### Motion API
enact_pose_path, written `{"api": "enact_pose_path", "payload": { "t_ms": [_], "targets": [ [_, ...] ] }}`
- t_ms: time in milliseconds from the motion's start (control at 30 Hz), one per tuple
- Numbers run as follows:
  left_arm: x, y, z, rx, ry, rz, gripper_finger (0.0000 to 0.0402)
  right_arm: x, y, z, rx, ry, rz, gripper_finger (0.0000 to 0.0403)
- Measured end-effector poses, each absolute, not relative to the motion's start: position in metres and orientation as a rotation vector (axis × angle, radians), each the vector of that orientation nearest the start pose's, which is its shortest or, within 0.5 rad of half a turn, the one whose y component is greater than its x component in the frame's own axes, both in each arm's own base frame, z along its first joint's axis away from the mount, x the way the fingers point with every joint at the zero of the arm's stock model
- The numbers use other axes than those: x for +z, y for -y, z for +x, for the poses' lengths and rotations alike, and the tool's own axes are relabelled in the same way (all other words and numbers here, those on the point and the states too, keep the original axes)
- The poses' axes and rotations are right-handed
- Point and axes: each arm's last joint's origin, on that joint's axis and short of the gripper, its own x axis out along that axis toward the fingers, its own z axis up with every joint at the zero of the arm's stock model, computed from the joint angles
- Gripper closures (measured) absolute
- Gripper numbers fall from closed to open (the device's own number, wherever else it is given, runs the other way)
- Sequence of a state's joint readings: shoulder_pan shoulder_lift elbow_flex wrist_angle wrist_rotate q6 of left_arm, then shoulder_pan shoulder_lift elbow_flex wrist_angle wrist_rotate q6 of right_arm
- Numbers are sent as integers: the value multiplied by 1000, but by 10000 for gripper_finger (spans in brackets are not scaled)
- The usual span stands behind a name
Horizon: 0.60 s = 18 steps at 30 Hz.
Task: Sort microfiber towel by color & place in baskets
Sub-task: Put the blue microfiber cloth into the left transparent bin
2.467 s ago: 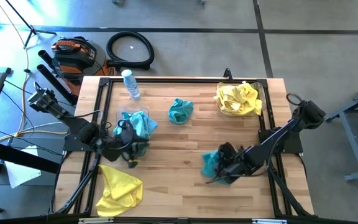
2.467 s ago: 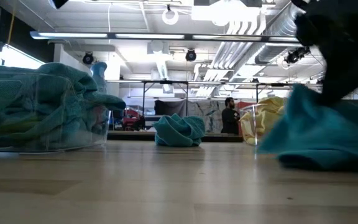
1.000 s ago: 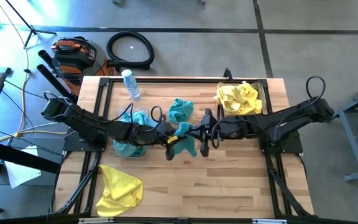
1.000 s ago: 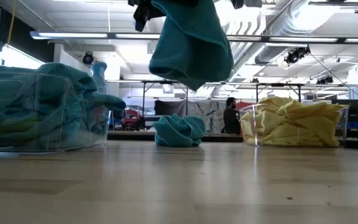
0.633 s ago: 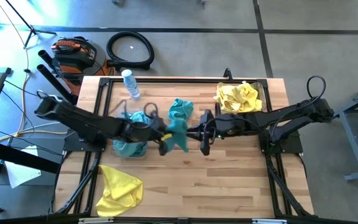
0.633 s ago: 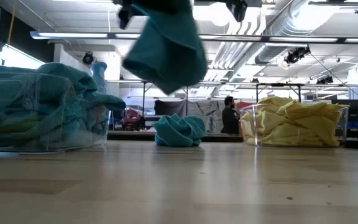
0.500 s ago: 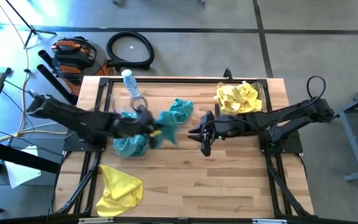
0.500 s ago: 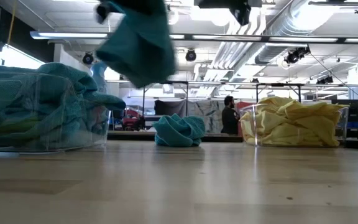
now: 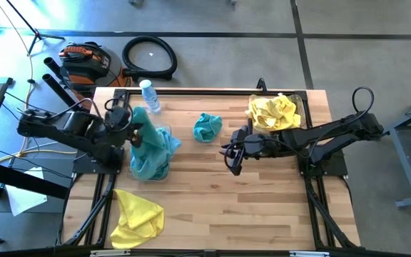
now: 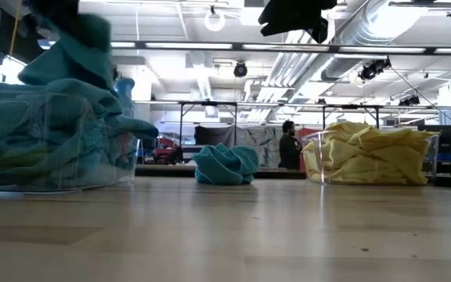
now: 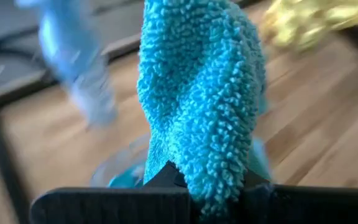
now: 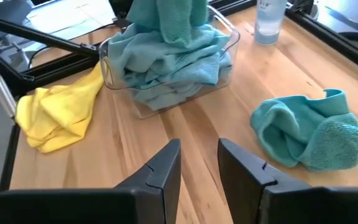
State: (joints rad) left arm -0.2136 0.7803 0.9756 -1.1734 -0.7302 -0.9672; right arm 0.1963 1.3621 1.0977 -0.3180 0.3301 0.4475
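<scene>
My left gripper is shut on a teal microfiber towel over the left basket, a clear bin heaped with teal towels. My right gripper hovers open over the table's middle with nothing between its fingers. Another teal towel lies bunched on the wood. A yellow towel lies at the near left corner. The right basket at the far right holds yellow towels. My left gripper pinches a bunched fold of the teal towel between its two fingers. The fingers come from the table's left, slanting down. The towel hangs from them, and its lower end reaches the teal heap in the left basket.
A clear water bottle stands at the far left, just behind the left basket. Bare wood lies between the two baskets and along the near edge. A black frame rail borders the table.
My left gripper has taken the teal towel from my right gripper at the table's middle. It has swung the towel toward the table's left edge, over the left basket. My right gripper has risen and let go, staying near the middle.
</scene>
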Motion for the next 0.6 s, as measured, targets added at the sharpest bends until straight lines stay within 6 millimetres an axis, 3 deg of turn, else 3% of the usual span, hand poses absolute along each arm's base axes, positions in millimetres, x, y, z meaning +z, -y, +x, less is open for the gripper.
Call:
{"api": "enact_pose_path", "payload": {
  "t_ms": [233, 600],
  "targets": [
    [307, -1, 110, 922, -771, -597, 401, 303, -48, 293, -255, -523, 272, 302],
    [288, -15, 148, 903, -1018, -625, 401, 303, -48, 293, -253, -527, 252, 302]
  ]
}}
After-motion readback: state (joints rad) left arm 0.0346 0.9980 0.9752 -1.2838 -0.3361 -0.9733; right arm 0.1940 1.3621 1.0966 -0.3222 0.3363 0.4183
